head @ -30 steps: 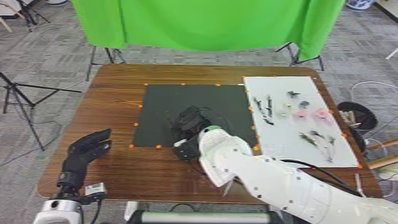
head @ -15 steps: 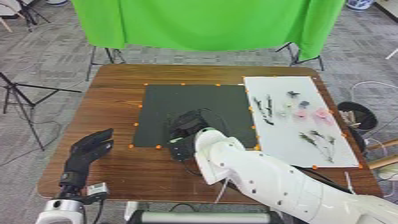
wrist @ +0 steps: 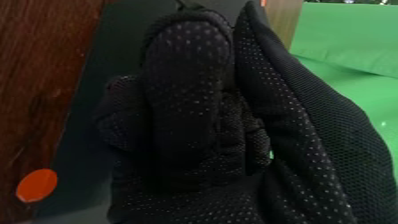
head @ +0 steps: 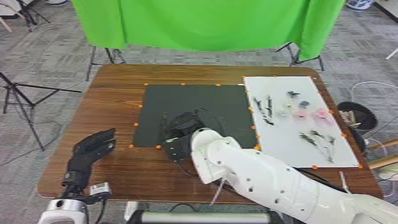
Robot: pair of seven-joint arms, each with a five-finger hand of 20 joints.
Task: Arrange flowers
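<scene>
Tableside bin [head: 363,111] holds pale pieces [head: 349,118]; left hand [head: 87,148] relaxed, right hand [head: 185,123] I cannot tell.

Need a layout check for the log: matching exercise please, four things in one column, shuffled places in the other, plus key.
Things
1. pink flowers
2. right hand
3. green cloth
4. left hand

Places
A. over the dark mat
B. beyond the far edge of the table
C. over brown wood, table's left side
D. on the white sheet

Pairs: 1-D, 2-A, 3-B, 4-C
</scene>
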